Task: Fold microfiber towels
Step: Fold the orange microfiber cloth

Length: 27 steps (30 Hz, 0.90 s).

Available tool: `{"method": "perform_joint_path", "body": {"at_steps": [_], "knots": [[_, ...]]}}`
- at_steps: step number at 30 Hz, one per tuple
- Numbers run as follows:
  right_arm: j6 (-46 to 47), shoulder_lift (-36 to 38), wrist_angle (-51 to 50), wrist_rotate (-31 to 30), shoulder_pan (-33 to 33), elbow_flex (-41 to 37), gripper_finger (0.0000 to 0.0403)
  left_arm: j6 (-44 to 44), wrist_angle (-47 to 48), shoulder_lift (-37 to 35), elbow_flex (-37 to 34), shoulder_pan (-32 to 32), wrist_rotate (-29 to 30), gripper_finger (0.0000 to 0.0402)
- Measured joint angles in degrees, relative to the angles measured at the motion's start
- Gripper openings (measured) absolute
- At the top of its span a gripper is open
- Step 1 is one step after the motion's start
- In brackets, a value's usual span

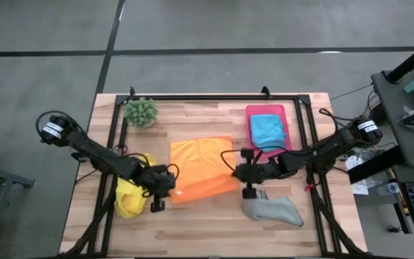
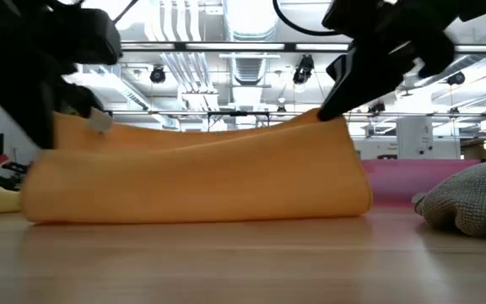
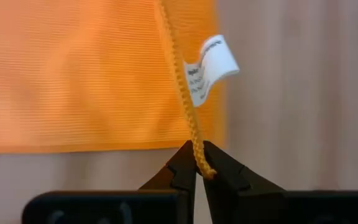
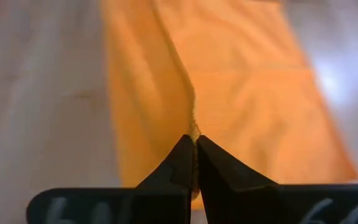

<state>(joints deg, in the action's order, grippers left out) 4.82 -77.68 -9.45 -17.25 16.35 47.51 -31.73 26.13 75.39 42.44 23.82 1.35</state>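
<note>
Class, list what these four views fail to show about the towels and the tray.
- Yellow towel: high view, partly under the left arm; low view shows only a sliver.
- Blue towel: low view, hidden behind the pink tray rim.
- Orange towel: wrist views cut off its far edges.
- Label: print blurred.

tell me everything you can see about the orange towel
The orange towel is a soft, finely ribbed microfiber cloth with a stitched hem and a small white printed label at one corner. It lies mid-table, partly folded over itself, its near edge lifted off the wooden table. The left gripper is shut on one corner, the right gripper shut on the hem at the opposite end. It is apart from the yellow towel and the grey towel.
</note>
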Motion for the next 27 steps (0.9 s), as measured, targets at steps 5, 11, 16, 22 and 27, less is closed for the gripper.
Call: {"method": "perform_joint_path", "body": {"at_steps": [5, 11, 16, 22, 27], "knots": [[-3.0, 0.1, -0.8, -2.7, -4.7, 0.0, 0.0009, 5.9, 4.0, -2.6, -0.5, -6.0, 5.7, 0.001], [-6.3, -0.7, -0.6, -4.4, -10.7, 0.0, 0.0009, 15.7, 3.9, -3.4, -0.6, -13.3, 8.2, 0.001], [-9.3, -1.3, 0.1, -5.2, -14.8, 0.0, 0.0009, 21.9, 4.8, -2.9, -0.8, -19.3, 8.6, 0.001], [-12.1, -3.5, 2.5, -5.2, -17.9, 0.0, 0.0009, 25.8, 4.7, -2.9, -1.3, -24.9, 10.4, 0.001], [-14.9, -5.8, 4.6, -5.2, -19.6, 0.0, 0.0009, 26.4, 5.0, -2.9, -1.5, -26.8, 10.5, 0.001]]}}
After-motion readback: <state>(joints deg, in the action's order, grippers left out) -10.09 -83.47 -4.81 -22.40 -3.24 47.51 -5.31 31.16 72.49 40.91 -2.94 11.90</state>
